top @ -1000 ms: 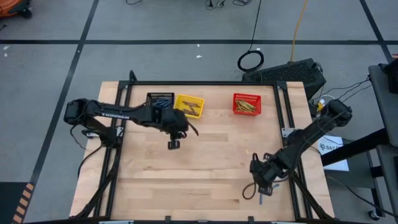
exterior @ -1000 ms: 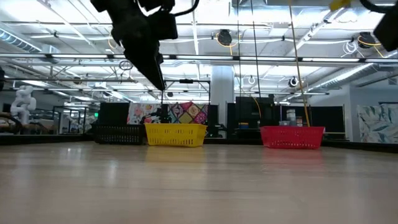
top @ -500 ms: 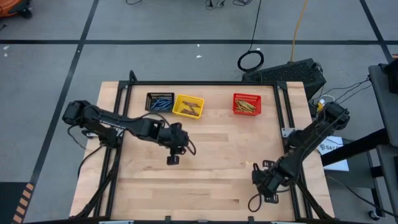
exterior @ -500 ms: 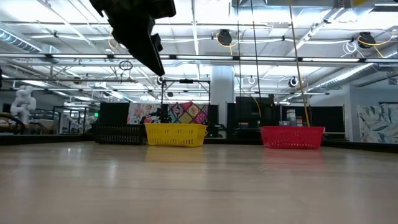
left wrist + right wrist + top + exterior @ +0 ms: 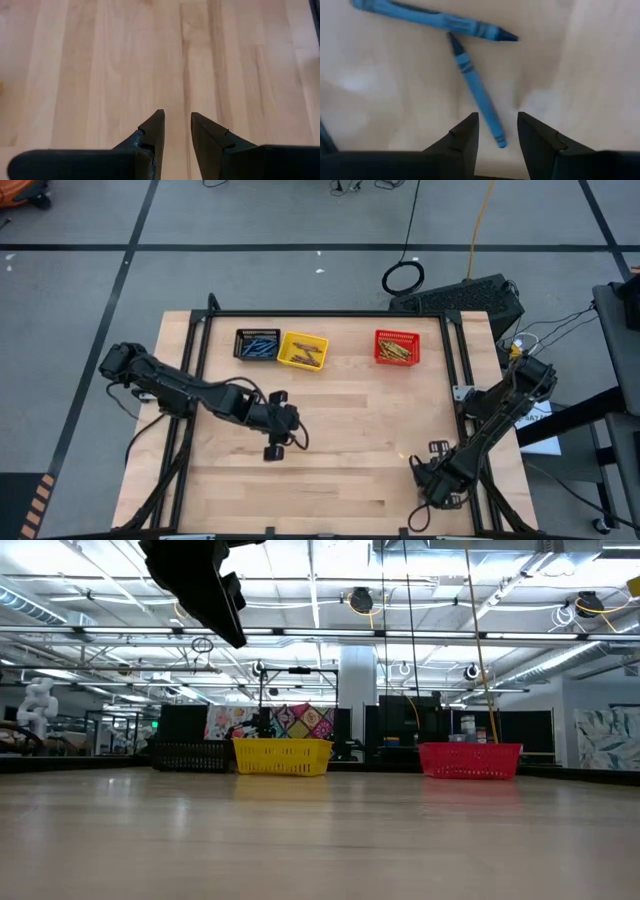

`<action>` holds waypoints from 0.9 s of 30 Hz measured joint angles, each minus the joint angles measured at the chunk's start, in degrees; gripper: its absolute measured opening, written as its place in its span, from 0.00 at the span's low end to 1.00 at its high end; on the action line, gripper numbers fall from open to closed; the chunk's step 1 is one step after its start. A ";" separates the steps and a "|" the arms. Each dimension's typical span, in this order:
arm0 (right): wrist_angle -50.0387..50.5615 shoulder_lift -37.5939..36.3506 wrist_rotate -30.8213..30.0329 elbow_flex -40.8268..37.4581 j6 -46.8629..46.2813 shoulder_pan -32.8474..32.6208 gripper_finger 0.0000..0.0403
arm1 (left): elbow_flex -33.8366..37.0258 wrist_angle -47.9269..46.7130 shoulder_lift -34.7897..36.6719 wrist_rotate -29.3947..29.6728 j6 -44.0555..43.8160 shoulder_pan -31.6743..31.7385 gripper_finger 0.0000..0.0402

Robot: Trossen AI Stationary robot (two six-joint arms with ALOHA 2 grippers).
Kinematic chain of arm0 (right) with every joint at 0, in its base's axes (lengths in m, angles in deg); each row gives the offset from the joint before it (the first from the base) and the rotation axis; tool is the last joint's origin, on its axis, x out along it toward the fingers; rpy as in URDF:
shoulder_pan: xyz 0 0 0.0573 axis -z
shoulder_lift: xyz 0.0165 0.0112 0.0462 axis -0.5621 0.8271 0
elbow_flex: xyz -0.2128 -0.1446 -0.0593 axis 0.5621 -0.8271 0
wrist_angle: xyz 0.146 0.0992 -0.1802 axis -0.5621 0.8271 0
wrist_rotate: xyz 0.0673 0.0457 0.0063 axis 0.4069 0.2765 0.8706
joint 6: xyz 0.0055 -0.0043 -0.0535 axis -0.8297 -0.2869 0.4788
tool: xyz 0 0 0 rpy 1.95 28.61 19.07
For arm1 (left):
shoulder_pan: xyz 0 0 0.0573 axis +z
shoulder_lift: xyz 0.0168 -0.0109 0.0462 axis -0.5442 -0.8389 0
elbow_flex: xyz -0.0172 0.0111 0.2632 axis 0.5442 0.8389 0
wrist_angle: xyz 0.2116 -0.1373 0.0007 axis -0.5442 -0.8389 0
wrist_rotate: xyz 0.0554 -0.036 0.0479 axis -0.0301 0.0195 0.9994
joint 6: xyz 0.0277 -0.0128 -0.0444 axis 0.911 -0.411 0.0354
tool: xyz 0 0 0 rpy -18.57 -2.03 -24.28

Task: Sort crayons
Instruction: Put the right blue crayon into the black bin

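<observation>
Two blue crayons (image 5: 437,19) (image 5: 475,90) lie flat on the wooden table, crossing in a T near its right front corner. My right gripper (image 5: 497,125) (image 5: 437,488) points down over them, open. Its fingertips stand on either side of the near end of the second crayon without touching it. My left gripper (image 5: 176,122) (image 5: 272,448) hangs open over bare wood at mid-table with nothing between its fingers. More crayons lie in the black basket (image 5: 257,345), the yellow basket (image 5: 303,350) and the red basket (image 5: 397,348) along the far edge.
In the low view the three baskets stand in a row at the far edge: black (image 5: 190,755), yellow (image 5: 283,756), red (image 5: 470,760). My left arm (image 5: 200,585) hangs high at the left. A black metal frame (image 5: 460,370) borders the table.
My left gripper has swung away from the yellow basket toward the table's near edge, staying open. My right gripper has moved toward the near edge and down, and has turned about its own axis, staying open.
</observation>
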 joint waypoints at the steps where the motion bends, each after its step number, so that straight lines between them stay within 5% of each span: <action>1: 0.17 -0.10 -0.19 0.00 -0.30 -0.33 0.30 | 0.00 0.02 0.00 0.00 0.00 -0.19 0.23; 14: 1.66 -0.20 -6.04 -0.05 -2.19 -3.16 0.30 | 0.00 -0.18 0.00 1.21 0.04 -0.45 0.23; 27: -3.56 -0.42 -3.19 -3.91 -5.23 -4.07 0.29 | 0.00 -0.83 0.00 1.99 0.04 -0.45 0.23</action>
